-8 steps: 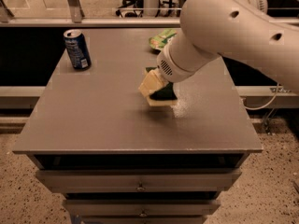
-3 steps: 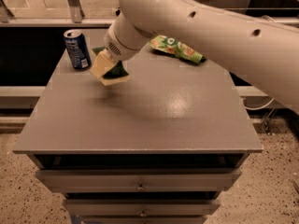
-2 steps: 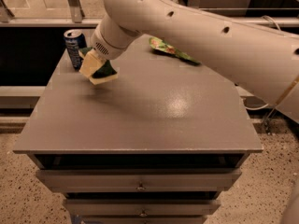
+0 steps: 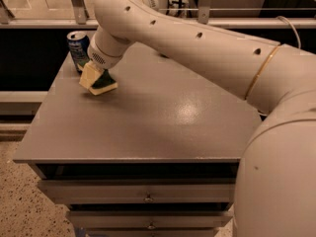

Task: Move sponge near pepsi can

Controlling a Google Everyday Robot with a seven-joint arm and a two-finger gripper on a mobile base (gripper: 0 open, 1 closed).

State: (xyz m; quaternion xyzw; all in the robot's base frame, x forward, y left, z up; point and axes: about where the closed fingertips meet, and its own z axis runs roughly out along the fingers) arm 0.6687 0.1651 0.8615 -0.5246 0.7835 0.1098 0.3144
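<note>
The sponge (image 4: 105,84), dark green on top with a pale yellow base, is at the table's far left, low over or on the surface; I cannot tell which. My gripper (image 4: 95,77) is opening to let go of it, reaching down from the big white arm (image 4: 197,38). The pepsi can (image 4: 77,49), dark blue with a silver top, stands upright at the far left corner, just behind and left of the sponge, a short gap away. The arm partly covers the can's right side.
The grey table (image 4: 148,122) has drawers (image 4: 148,198) under its front edge. A dark shelf and metal rail (image 4: 222,21) run behind it. My arm crosses the table's back and right side. The floor (image 4: 19,201) lies left of the table.
My gripper has carried the sponge from the table's right-middle across to the far left and lowered it beside the can. The green snack bag at the back is now hidden behind my arm.
</note>
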